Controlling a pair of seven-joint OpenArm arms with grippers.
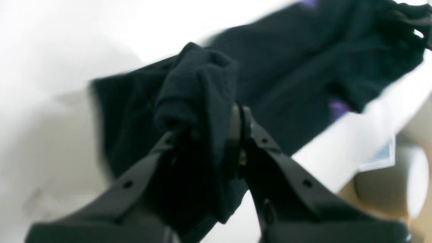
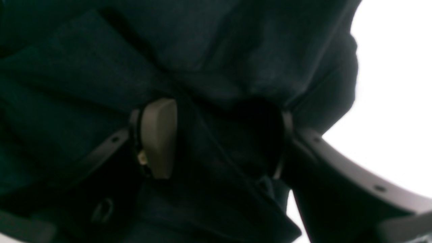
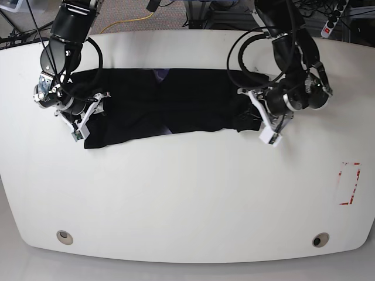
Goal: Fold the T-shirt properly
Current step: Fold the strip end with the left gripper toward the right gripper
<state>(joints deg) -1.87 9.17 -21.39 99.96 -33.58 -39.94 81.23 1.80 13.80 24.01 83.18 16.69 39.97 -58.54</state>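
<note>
T-shirt [image 3: 170,108]: black cloth lying as a long band along the far edge of the white surface [image 3: 187,193], already narrowed; its long axis runs side to side, parallel to that far edge. A purplish patch shows near the collar region in the base view.

Left gripper [image 1: 216,135]: at the band's end toward the robot's left side of the surface. Fingers [image 1: 270,152] pinched close together on a bunched fold of the T-shirt; cloth bulges above the tips and hangs down between them. Wrist picture is blurred.

Right gripper [image 2: 216,138]: at the opposite end of the band. Fingers [image 2: 158,135] stand moderately apart with dark cloth filling the gap and draped over them; I judge this a grip on a thick wad of the T-shirt, though the cloth hides the contact.

Key relation: the garment stretches between the two grippers, each holding one end, so the cloth lies inward from both sets of fingers along the long axis. Neither arm is nearer; each owns its end.

Judgement: the coming move likely brings one end across to the other, or both toward the near edge; uneven travel would skew the fold.

Risk: the bunched end may slip from the left pinch.
</note>
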